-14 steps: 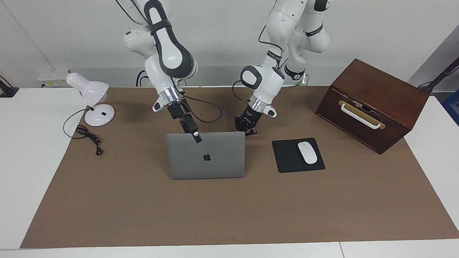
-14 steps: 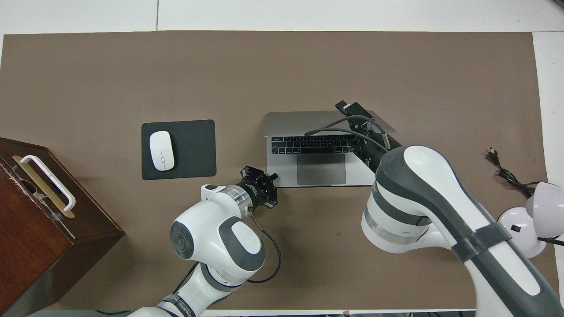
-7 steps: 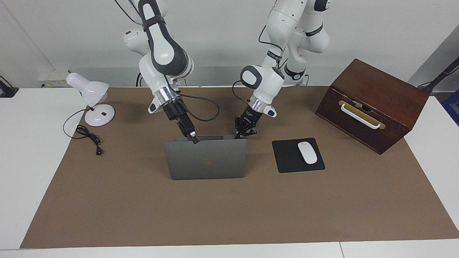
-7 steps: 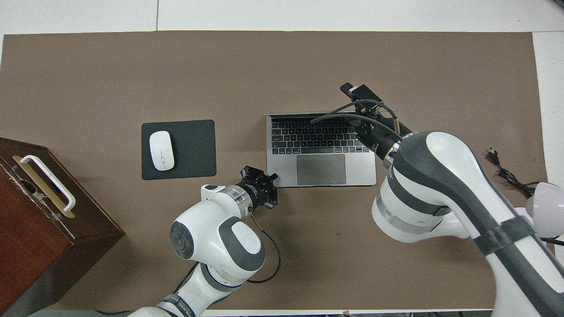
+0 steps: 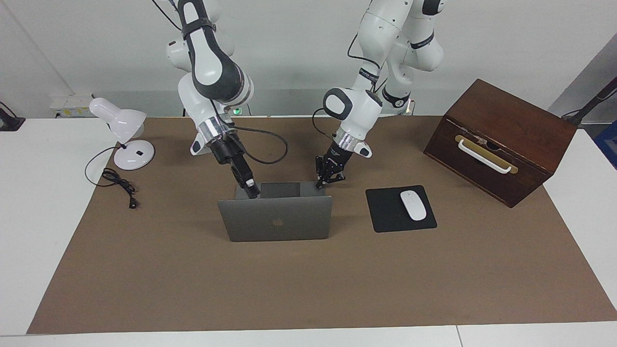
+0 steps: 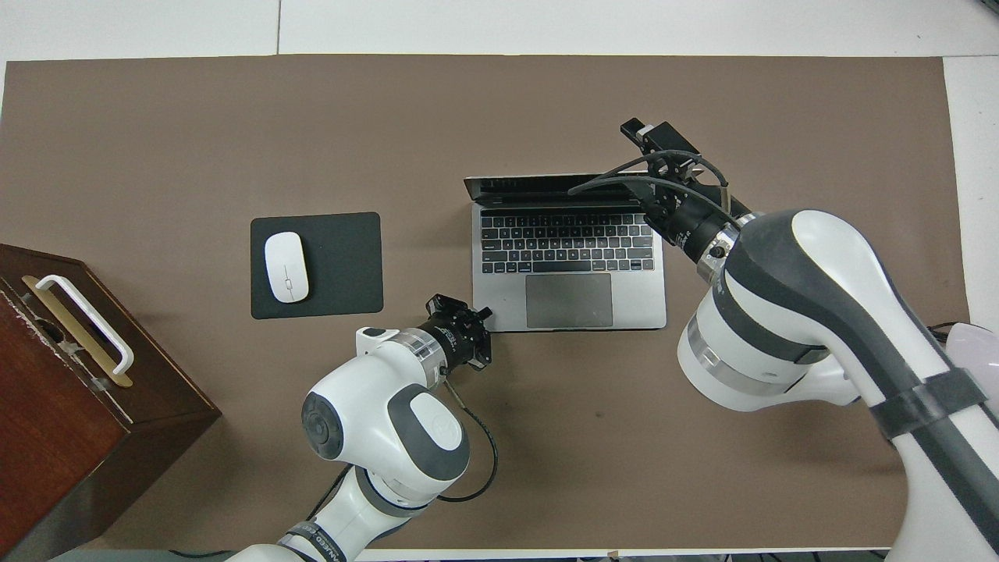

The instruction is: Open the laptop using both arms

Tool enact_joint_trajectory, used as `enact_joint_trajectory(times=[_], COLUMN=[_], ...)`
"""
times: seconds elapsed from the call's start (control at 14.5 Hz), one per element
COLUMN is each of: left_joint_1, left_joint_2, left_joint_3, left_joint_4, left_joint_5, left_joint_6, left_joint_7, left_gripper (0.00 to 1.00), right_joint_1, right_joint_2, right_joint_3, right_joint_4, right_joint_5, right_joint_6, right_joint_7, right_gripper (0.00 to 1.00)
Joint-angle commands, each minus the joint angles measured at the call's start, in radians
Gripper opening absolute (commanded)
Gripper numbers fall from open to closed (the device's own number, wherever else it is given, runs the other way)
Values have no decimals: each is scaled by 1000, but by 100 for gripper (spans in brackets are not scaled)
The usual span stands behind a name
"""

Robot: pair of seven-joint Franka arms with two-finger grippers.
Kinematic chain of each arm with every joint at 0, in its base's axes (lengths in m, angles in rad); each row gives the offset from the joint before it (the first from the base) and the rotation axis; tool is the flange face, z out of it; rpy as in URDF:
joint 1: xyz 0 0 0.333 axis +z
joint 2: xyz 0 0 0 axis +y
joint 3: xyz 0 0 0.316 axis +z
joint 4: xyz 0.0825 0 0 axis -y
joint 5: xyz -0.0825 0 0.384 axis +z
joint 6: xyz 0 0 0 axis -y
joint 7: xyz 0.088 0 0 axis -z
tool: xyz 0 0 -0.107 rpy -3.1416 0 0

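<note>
The silver-grey laptop [image 5: 274, 220] stands open in the middle of the brown mat, its lid with the Apple logo tilted back away from the robots. Its keyboard deck and trackpad [image 6: 570, 300] show in the overhead view. My right gripper [image 5: 250, 190] [image 6: 636, 131] is at the lid's top edge, toward the right arm's end. My left gripper [image 5: 324, 183] [image 6: 482, 316] is shut, and its tips rest at the deck's corner nearest the robots, toward the left arm's end.
A black mouse pad [image 5: 383, 217] with a white mouse [image 5: 413, 205] lies beside the laptop toward the left arm's end. Further that way stands a wooden box [image 5: 501, 140]. Toward the right arm's end are a white desk lamp [image 5: 123, 130] and its cable [image 5: 118, 185].
The lid has swung further open, away from the robots, and the right gripper has moved along with its top edge. The left gripper has stayed at the deck's corner.
</note>
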Motion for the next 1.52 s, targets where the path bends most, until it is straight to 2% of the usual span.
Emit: enact_joint_trajectory(times=[0.0, 0.97, 1.17, 1.45], left_joint_1=[-20, -5, 29, 86], left_joint_2=[37, -18, -44, -107], left_joint_3=[9, 13, 15, 16], left_joint_4=[31, 52, 52, 25], left_joint_5=[-20, -8, -8, -10], left_joint_6=[13, 26, 27, 26], left_joint_7=[-2, 7, 80, 283], left_gripper=[0, 0, 0, 0], right_joint_1=[-24, -49, -27, 19], right_joint_2=[40, 132, 132, 94], right_joint_3=[3, 3, 6, 11], right_joint_4=[51, 139, 137, 140], right_joint_5=[-21, -57, -54, -54], right_joint_6=[-22, -40, -28, -1], right_joint_7=[-21, -15, -1, 97], right_gripper=[100, 100, 100, 100])
